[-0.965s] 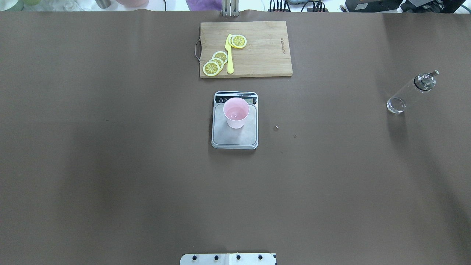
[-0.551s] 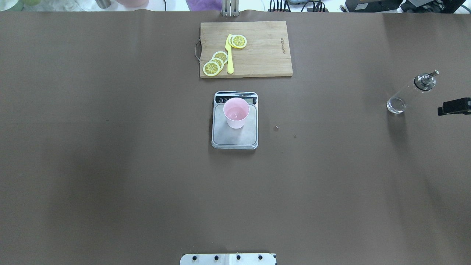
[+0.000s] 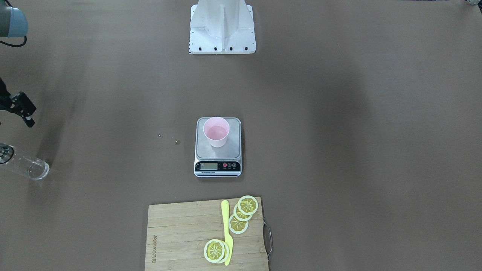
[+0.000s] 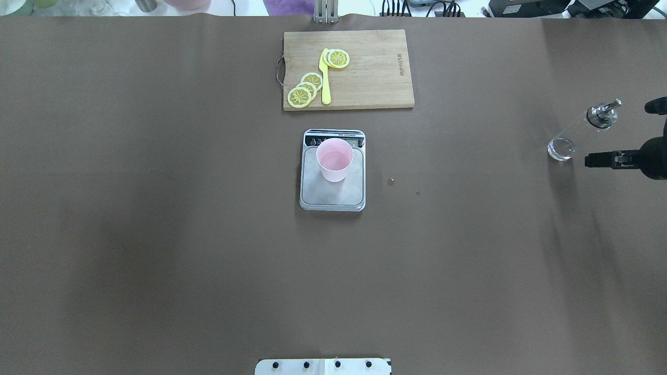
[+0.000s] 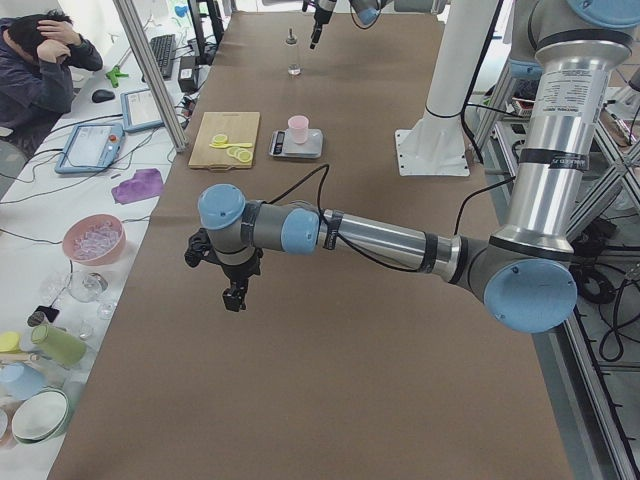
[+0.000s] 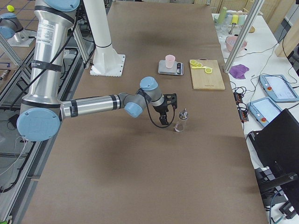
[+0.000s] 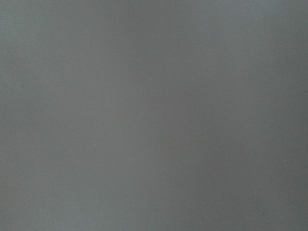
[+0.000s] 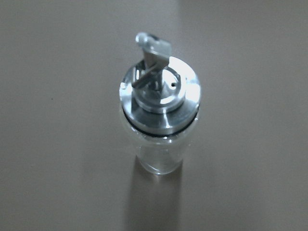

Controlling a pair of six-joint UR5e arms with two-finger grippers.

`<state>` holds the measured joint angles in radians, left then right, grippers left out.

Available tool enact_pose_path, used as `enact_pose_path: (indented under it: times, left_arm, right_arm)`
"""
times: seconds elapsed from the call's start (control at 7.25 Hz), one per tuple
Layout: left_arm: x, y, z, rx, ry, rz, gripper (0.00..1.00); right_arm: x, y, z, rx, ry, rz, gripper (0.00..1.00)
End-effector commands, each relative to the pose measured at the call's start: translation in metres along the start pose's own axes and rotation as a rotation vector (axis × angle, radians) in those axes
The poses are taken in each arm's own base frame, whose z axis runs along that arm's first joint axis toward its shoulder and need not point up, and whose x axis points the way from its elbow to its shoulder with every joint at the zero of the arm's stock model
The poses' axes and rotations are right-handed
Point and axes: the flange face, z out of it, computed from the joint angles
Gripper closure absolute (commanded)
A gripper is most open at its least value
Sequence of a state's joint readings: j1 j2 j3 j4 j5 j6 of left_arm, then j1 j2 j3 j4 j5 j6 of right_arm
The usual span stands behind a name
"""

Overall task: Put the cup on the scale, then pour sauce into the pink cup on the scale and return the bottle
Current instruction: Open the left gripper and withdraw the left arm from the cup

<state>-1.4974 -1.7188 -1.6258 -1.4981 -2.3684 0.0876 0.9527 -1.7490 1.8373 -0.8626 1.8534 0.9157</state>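
Observation:
The pale pink cup [image 4: 334, 159] stands upright on the steel scale [image 4: 332, 197] at the table's middle; both also show in the front view, cup [image 3: 216, 131] and scale [image 3: 218, 153]. The clear glass bottle [image 4: 582, 128] with its silver spout stands upright on the table at the far right, apart from everything. My right gripper [image 4: 619, 133] is open and empty just right of the bottle, not touching it. The right wrist view looks down on the bottle's cap [image 8: 159, 96]. My left gripper [image 5: 235, 295] hangs over bare table; it is open.
A wooden cutting board [image 4: 375, 73] with lemon slices [image 4: 305, 89] and a yellow knife [image 4: 325, 78] lies behind the scale. Two small specks [image 4: 391, 181] lie right of the scale. The robot's base plate [image 4: 323, 366] is at the near edge.
My right gripper has come in from the right edge and moved left toward the bottle. The cup, scale and bottle have not moved.

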Motion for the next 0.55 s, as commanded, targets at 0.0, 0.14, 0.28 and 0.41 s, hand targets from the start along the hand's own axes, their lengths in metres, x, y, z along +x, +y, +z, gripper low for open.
enact_pose_path:
  times: [0.0, 0.14, 0.28, 0.41]
  left_arm:
    - [0.0, 0.0, 0.0, 0.0, 0.002, -0.001, 0.01]
    - [0.001, 0.001, 0.0, 0.001, 0.002, -0.002, 0.01]
    - [0.001, 0.001, -0.001, 0.002, 0.001, -0.001, 0.01]
    - [0.001, 0.001, -0.001, 0.002, 0.001, -0.001, 0.01]
  right_arm:
    - [-0.005, 0.004, 0.034, 0.041, 0.05, -0.012, 0.02]
    - [0.003, 0.004, 0.051, 0.07, 0.034, -0.018, 0.03]
    - [0.006, 0.0, 0.069, 0.101, -0.003, -0.025, 0.03]
    - [0.0, -0.006, 0.079, 0.116, -0.011, -0.02, 0.03]
